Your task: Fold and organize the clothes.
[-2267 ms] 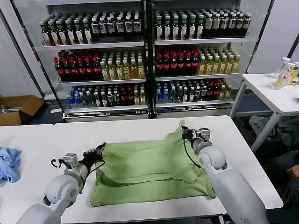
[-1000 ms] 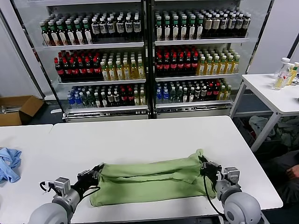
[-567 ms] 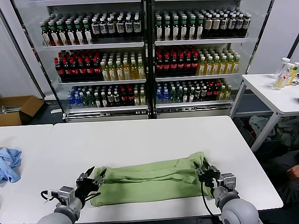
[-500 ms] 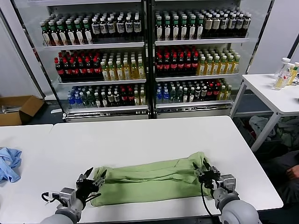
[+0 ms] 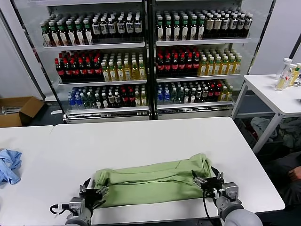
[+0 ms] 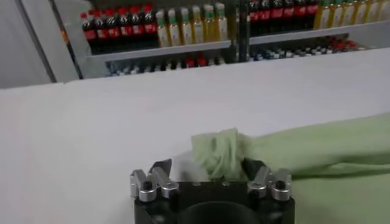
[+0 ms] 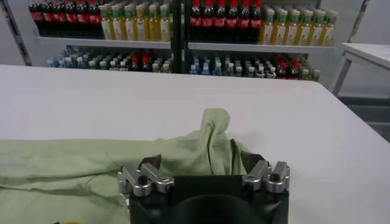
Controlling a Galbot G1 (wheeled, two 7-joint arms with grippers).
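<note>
The green polo shirt [image 5: 153,180] is lying folded into a long band across the lower centre of the frame, running left-right. The left gripper [image 5: 92,196] and right gripper [image 5: 207,181] are sitting spread wide at its ends, gripping nothing. No writing is legible.

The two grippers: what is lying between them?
In the head view, the folded green shirt stretches across the table from the left gripper to the right gripper.

A light-blue cloth [image 5: 8,165] lies on the white table [image 5: 141,136] before shelves of bottles [image 5: 146,56].
</note>
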